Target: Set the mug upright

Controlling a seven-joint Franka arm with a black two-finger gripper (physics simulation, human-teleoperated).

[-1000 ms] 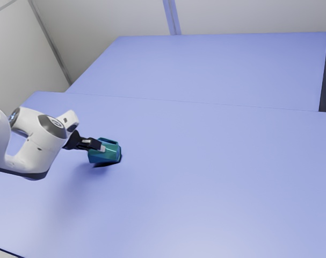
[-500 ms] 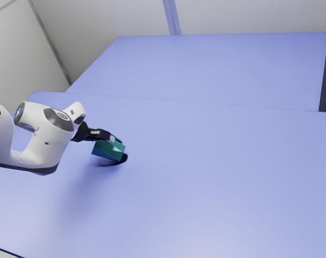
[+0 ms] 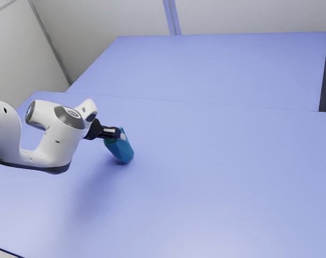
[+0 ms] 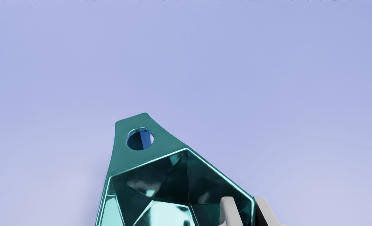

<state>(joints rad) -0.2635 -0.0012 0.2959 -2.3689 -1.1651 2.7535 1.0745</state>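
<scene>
The white arm (image 3: 39, 140) came in at the exterior view's left edge, around mid-height, its wrist bent above the table (image 3: 205, 172). From there the black gripper (image 3: 121, 136) reached toward the view's right, nearly level with a slight downward slope. Its jaws were closed on the wall of the mug (image 3: 120, 151), left of the frame's centre.

The teal mug tilted, its mouth toward the upper left of the exterior view and its base (image 3: 124, 160) toward the lower right. Its long axis ran down between the two, steeper than level yet short of upright. Whether the base touched the table I could not tell.

In the wrist view the gripper (image 4: 245, 202) held one jaw inside the mouth and one outside, with the wall between them. The handle (image 4: 165, 138), pierced by a round hole, stuck out from the mug's side, apart from the jaws.
</scene>
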